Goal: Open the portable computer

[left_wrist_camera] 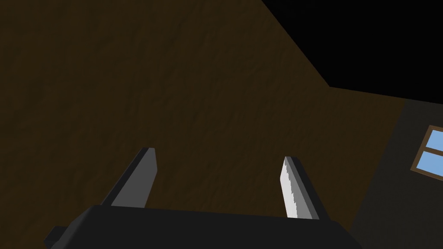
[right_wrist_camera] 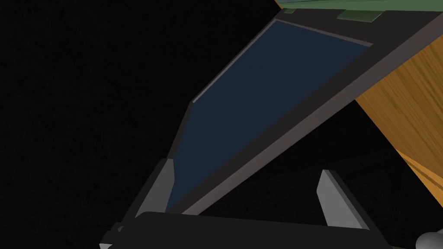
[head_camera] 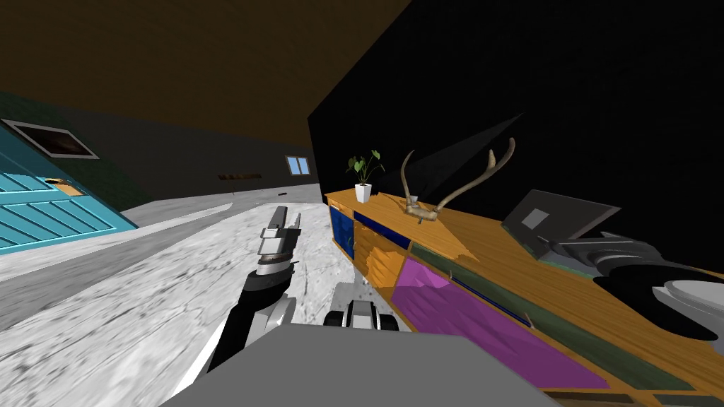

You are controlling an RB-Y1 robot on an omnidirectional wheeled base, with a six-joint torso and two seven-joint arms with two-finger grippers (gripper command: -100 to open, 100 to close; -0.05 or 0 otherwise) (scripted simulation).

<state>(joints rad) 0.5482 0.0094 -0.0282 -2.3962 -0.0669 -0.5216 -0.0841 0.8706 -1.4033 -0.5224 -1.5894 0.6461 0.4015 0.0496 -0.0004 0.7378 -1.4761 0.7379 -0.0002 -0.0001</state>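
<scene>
Between our right fingers: the laptop (right_wrist_camera: 259, 99) lid slants across our spread right gripper (right_wrist_camera: 245, 166), its corner close by one finger; the gap beside the other finger is free.
Sideboard (head_camera: 495, 247) top, right of centre: antlers (head_camera: 452, 187) and plant (head_camera: 364, 173) stand left of the laptop, with bare wood between.
Left half: open floor (head_camera: 141, 297) around our left gripper (head_camera: 281, 219).

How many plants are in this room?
1. The potted plant stands in a white pot at the far end of the wooden sideboard, beyond the antlers. My right arm covers the near end, so another could hide there.
</scene>
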